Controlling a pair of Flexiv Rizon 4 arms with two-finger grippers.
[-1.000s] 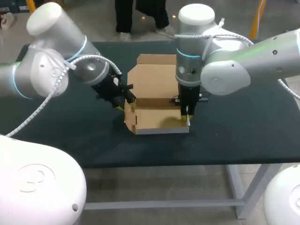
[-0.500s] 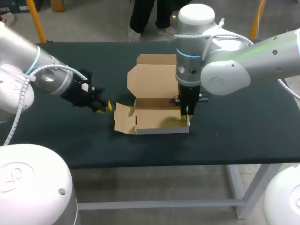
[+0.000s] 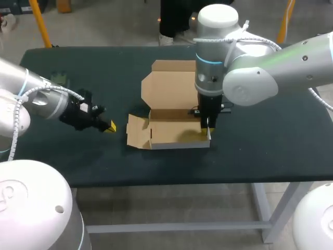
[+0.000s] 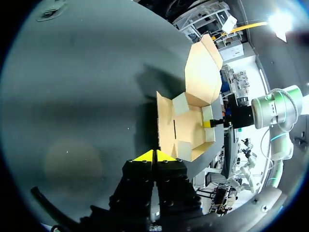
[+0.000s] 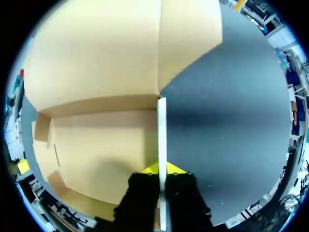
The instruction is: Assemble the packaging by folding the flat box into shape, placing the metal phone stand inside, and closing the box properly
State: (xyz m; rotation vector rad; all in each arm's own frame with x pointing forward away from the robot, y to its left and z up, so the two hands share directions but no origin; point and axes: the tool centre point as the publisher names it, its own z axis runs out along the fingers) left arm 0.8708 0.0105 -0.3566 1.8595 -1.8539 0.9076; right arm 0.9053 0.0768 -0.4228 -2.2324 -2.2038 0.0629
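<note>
- The box (image 3: 174,133) sits half-formed near the middle of the bench (image 3: 260,151), an open brown cardboard tray with its low walls standing.
- Its lid (image 3: 167,86) stands raised, leaning back, on the far side, and the left side flap (image 3: 135,136) splays outward onto the bench.
- The right end effector (image 3: 206,133) is at the box's near right corner. In the right wrist view the right wall (image 5: 161,121) stands on edge between the two yellow tips, one inside the tray and one outside, both pressed to it, so the fingers hold that wall narrowly.
- The right arm enters from the right, bends over the box, and its last link hangs straight down, fingers vertical.
- The left end effector (image 3: 109,127) is low over the bench, left of the splayed flap and apart from it. Its yellow tips meet with nothing between them.
- The left arm comes in from the left, its forearm running nearly level and its fingers pointing right toward the box.
- A small dark object (image 3: 58,79) lies at the far left of the bench; I cannot tell what it is.
</note>
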